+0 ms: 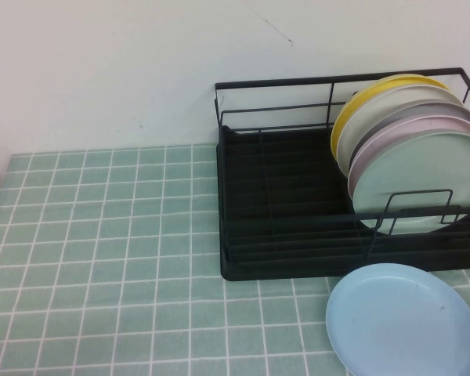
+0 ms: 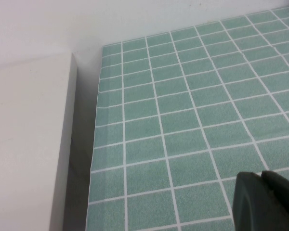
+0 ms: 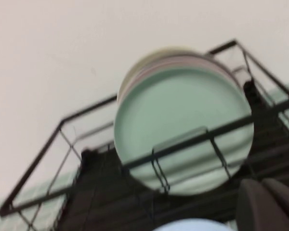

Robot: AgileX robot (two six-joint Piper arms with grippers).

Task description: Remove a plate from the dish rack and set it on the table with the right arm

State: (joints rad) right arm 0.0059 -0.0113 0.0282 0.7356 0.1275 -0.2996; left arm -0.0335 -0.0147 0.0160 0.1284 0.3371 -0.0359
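Frontmost of the plates stacked upright in the dish rack [image 1: 298, 211], the plate [image 1: 423, 184] stands beyond the right gripper [image 3: 267, 204] fingers; the left gripper [image 2: 265, 202] hovers over the table [image 1: 102, 258].

Table [image 1: 102, 258]: flat surface covered by a pale green tile-pattern cloth with white grid lines, set against a white wall. Carried directly on it: black wire dish rack [image 1: 298, 235] at the rear right; light blue plate [image 1: 403, 321] laid flat just before the rack, near the front right corner.
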